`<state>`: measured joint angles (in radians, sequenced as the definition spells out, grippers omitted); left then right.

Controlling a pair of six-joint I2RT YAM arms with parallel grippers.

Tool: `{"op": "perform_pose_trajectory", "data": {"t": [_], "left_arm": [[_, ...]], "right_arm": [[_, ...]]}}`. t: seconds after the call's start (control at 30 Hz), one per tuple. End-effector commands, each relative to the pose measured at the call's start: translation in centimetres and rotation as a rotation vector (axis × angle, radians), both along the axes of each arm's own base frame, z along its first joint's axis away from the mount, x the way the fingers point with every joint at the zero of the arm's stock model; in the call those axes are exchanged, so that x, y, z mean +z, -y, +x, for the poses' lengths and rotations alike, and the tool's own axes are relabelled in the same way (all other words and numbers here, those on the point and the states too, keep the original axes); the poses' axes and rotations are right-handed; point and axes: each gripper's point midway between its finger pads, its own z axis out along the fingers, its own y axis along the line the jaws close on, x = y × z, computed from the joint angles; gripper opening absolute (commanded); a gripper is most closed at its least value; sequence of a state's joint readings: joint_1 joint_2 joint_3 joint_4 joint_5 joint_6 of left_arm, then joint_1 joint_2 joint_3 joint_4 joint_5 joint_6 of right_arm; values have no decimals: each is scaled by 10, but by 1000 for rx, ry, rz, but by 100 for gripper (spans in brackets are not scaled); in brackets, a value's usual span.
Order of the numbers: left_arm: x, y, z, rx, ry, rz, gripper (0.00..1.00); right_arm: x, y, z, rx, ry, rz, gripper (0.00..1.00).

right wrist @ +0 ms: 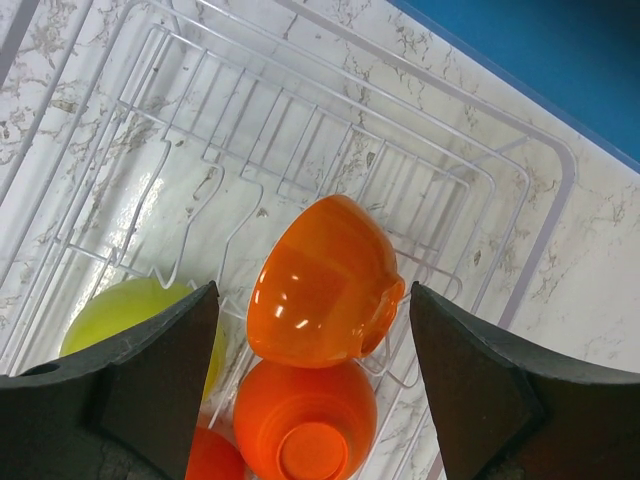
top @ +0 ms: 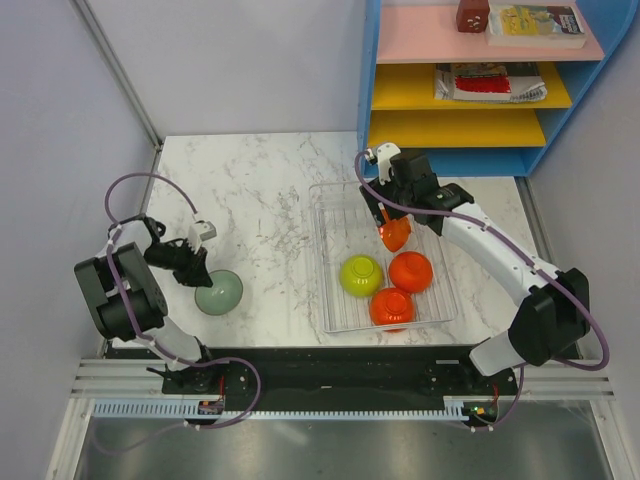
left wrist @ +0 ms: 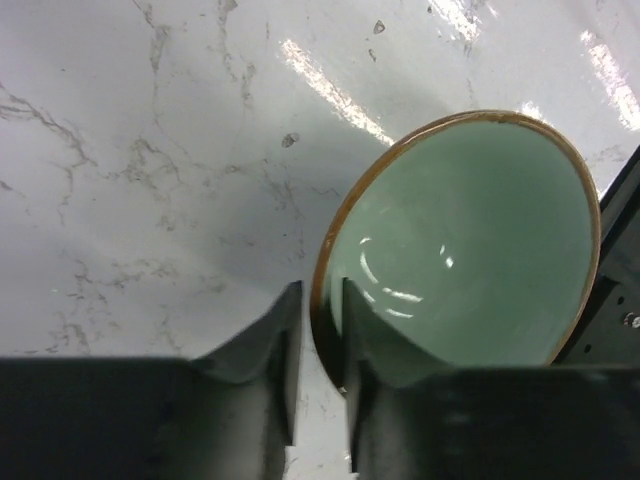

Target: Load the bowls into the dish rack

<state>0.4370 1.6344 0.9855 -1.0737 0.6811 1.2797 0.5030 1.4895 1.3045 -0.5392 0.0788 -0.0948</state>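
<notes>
A pale sage-green bowl [top: 218, 292] sits tilted on the marble table near the left arm. My left gripper [top: 196, 272] pinches its rim: in the left wrist view one finger [left wrist: 275, 340] is outside the bowl [left wrist: 470, 240] and the other inside, nearly together. My right gripper [top: 392, 222] hangs wide open over the wire dish rack [top: 440, 300], around an orange-red bowl [right wrist: 325, 280] lying on its side on the ribs, apart from both fingers. A yellow-green bowl [top: 360, 274] and two upturned orange-red bowls [top: 409, 270] [top: 391, 307] sit in the rack.
A blue shelf unit [top: 470, 90] with pink and yellow boards, books and a small box stands at the back right behind the rack. Grey walls close off the left and back. The far end of the rack [right wrist: 300, 110] holds only wire ribs.
</notes>
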Motion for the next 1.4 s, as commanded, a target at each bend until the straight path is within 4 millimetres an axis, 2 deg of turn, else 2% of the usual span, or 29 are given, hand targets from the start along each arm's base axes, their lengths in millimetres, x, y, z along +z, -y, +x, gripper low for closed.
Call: {"op": "perform_pose_trajectory", "data": {"t": [0.0,0.03,0.17,0.3,0.33,0.4,0.43,0.5,0.53,0.57,0.6,0.63,0.67,0.7,0.73,0.77,0.8,0.83,0.87,0.9,0.93,1.0,1.03,1.13,1.37], "left_arm": [[-11,0,0,6,-10,-2,9],[-11,0,1,11,-7,-5,2],[-9,2,4,20,3,-23,2],[12,3,21,47,73,-36,2],[18,3,25,61,87,-43,2],[35,4,34,77,144,-49,2],[41,5,37,94,150,-56,2],[57,6,43,110,197,-63,2],[62,7,45,123,202,-69,2],[66,8,45,125,215,-70,2],[73,10,46,127,237,-75,2],[76,11,46,129,244,-80,2],[79,13,46,128,253,-83,2],[82,14,45,130,263,-88,2],[83,16,44,129,265,-91,2],[84,17,44,129,266,-94,2],[84,19,42,128,265,-100,2],[85,21,41,127,267,-104,2],[85,21,41,125,270,-103,2],[83,22,39,126,264,-105,2],[85,23,38,125,270,-105,2],[85,25,36,123,270,-110,2],[84,26,36,120,269,-111,2],[85,29,33,113,274,-113,2],[80,33,26,106,267,-119,2]], "right_arm": [[25,-5,10,3,60,21,84],[25,-5,10,1,62,16,84],[25,-6,10,13,57,19,84],[21,-19,16,37,43,39,84],[12,-24,20,43,25,30,84],[10,-32,28,52,22,43,84],[-2,-37,34,50,0,35,83],[0,-45,45,43,6,50,83],[-13,-48,51,39,-18,41,83],[-15,-52,56,35,-22,46,83],[-10,-57,63,32,-10,60,83],[-23,-62,69,34,-37,55,83],[-26,-65,73,37,-42,61,83],[-18,-73,80,41,-30,85,83],[-29,-77,85,38,-50,82,82],[-30,-83,87,51,-60,101,83],[-21,-90,94,47,-44,126,82],[-33,-95,99,46,-60,118,82],[-35,-97,104,36,-59,114,82],[-29,-101,111,31,-39,125,82],[-41,-106,114,35,-56,115,82],[-40,-106,125,-15,-34,121,82],[-50,-109,129,-40,-47,126,82],[-55,-111,143,-92,-6,126,83],[-46,-107,171,-189,122,94,83]]}}
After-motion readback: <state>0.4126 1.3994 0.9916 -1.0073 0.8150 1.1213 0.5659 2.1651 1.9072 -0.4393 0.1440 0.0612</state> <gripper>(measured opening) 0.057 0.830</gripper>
